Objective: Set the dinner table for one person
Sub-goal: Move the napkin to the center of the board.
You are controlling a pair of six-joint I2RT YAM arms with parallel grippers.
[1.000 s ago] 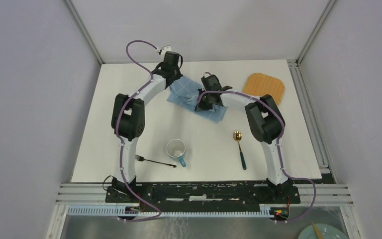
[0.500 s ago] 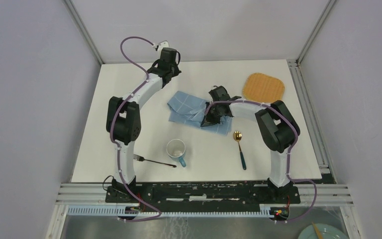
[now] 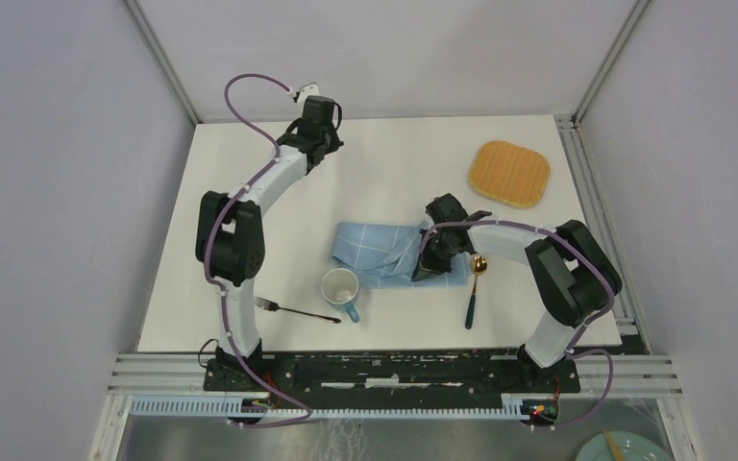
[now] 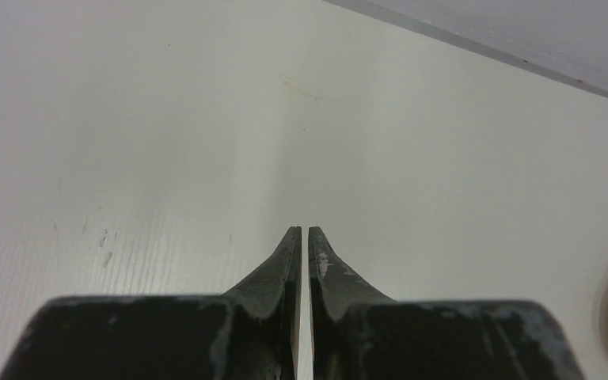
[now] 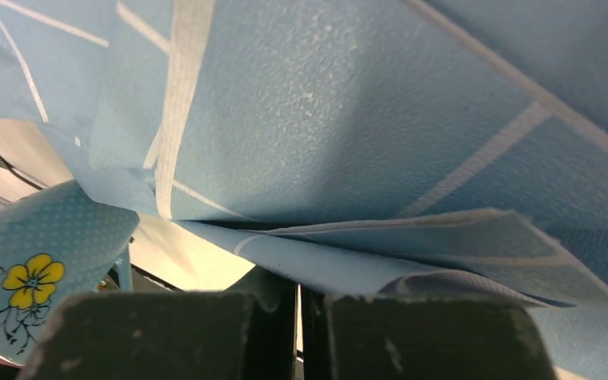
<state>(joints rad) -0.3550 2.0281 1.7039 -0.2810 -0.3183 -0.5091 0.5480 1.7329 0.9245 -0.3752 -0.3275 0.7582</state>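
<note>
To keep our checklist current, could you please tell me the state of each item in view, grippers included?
blue checked cloth: rumpled, one edge pinched and lifted.
mug: upright.
fork: lying flat.
spoon: lying flat.
woven mat: lying flat, nothing on it.
left gripper: shut, empty.
right gripper: shut on the blue checked cloth.

fork [image 3: 293,310] left of mug [image 3: 342,290], cloth [image 3: 375,250] behind mug, spoon [image 3: 472,293] right of cloth

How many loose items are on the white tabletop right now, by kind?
Blue checked cloth: 1
Teal-handled ceramic mug: 1
Metal fork: 1
Gold spoon with teal handle: 1
Tan woven mat: 1
Total: 5
</note>
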